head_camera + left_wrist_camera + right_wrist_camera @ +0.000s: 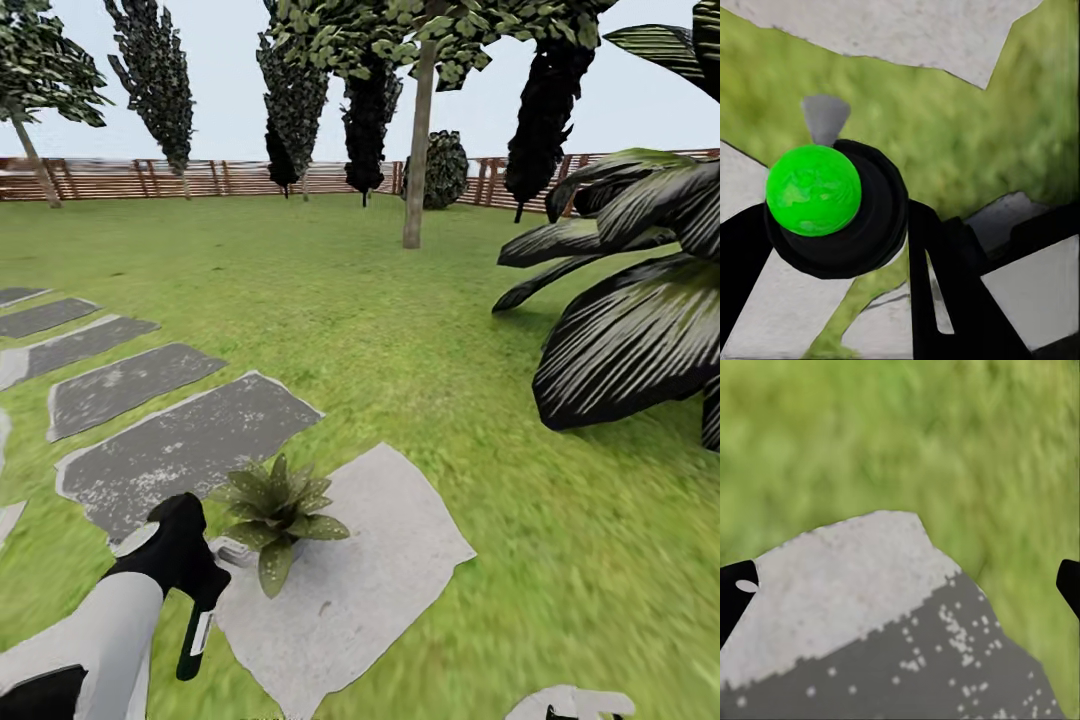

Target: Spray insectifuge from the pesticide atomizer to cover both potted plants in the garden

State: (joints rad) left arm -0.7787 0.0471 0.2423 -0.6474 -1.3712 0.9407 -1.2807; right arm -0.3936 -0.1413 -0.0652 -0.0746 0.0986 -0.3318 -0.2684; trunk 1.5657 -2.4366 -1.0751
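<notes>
Atomizer (pixel 197 630) clenched in left hand (pixel 190 570) — beside potted plant (pixel 275 505) on paving (pixel 380 570).

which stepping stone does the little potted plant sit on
The pale, light-grey slab nearest the robot: the potted plant stands at its far-left edge. The dark grey stones behind it run off to the left.

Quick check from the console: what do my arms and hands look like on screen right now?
In the head view, the left arm is a smooth white tube ending in a black wrist and black left hand. The left wrist view shows black fingers. The right hand's fingers show as black tips. No cables or markings show.
</notes>
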